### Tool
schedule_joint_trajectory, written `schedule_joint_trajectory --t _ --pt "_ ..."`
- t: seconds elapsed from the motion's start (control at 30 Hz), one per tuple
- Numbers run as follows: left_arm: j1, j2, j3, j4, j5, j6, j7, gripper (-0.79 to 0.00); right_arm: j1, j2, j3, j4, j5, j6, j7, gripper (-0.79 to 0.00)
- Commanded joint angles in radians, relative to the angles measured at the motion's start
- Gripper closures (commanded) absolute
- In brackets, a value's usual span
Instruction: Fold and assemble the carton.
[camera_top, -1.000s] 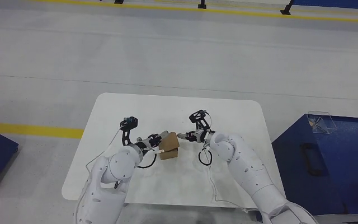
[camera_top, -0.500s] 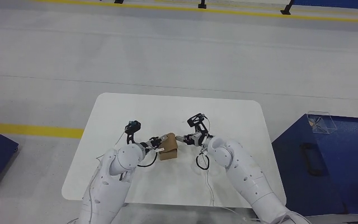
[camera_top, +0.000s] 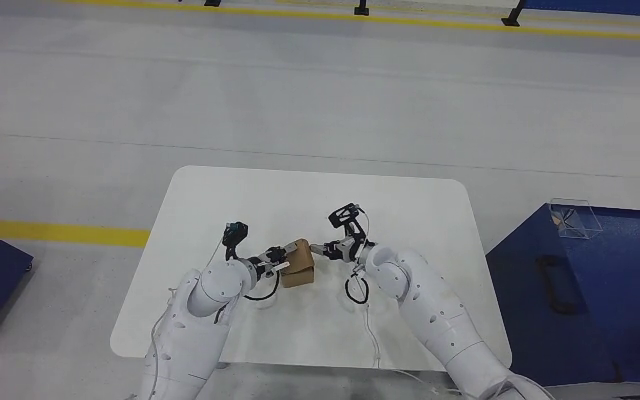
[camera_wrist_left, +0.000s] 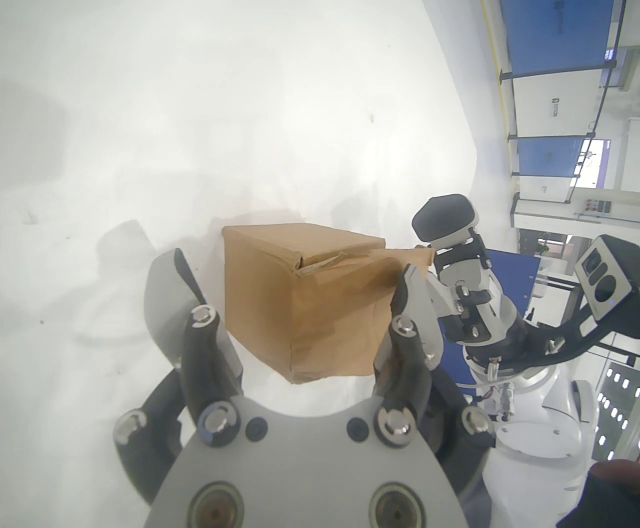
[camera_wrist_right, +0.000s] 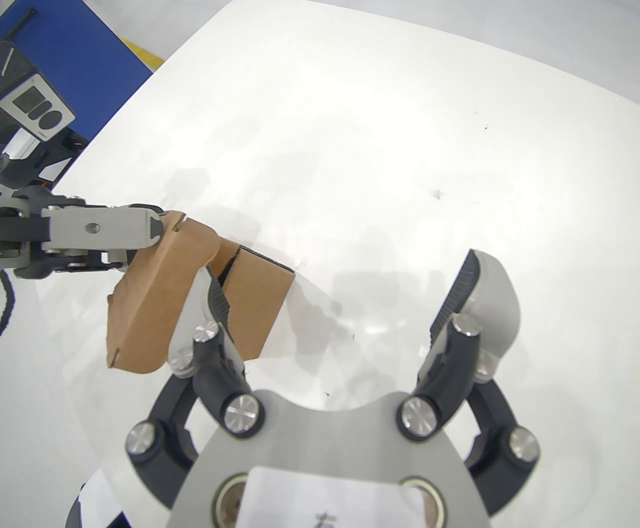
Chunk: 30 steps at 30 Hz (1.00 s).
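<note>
White table (camera_top: 220, 200), blue cabinet (camera_top: 570, 290) beside it

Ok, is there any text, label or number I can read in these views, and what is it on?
Carton: no print on the faces that show.
White label on the right arm's wrist plate: one dark mark, cut off by the picture's edge, not readable.
Small sign on a white wall panel beyond the table: too small to read.

One overhead camera, two wrist cameras
The top camera is looking steeply down on the whole table (camera_top: 420, 210); each wrist camera is sitting close in, facing the carton (camera_wrist_left: 305, 295) from opposite sides.
</note>
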Motion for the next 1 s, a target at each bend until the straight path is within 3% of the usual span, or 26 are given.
schedule_joint_trajectory --t 0.0,0.13,0.27,0.5,0.8,0.97 --pt "-0.001 0.001 0.001 0.002 -0.004 -0.005 -0.002 -0.588 0.003 -0.002 -0.002 0.003 0.001 0.001 0.002 -0.785" --pt "0.005 0.004 0.003 -0.004 -0.02 -0.01 -0.001 -0.573 0.008 -0.005 -0.006 0.01 -0.003 0.005 0.001 -0.785" --pt "0.013 0.006 0.007 -0.015 -0.038 -0.015 -0.004 -0.499 0.011 -0.007 -0.009 0.015 -0.004 0.007 0.0 -0.785" --pt "0.021 0.009 0.017 -0.033 -0.061 -0.016 -0.007 -0.465 0.015 -0.011 -0.011 0.024 -0.006 0.009 0.002 -0.785" --pt "0.013 0.013 0.044 -0.021 -0.049 0.001 -0.001 -0.508 0.025 -0.016 -0.013 0.051 -0.009 0.012 -0.001 -0.785" --pt "0.011 0.015 0.053 -0.021 -0.049 0.007 0.003 -0.483 0.028 -0.017 -0.011 0.061 -0.006 0.009 -0.002 -0.785"
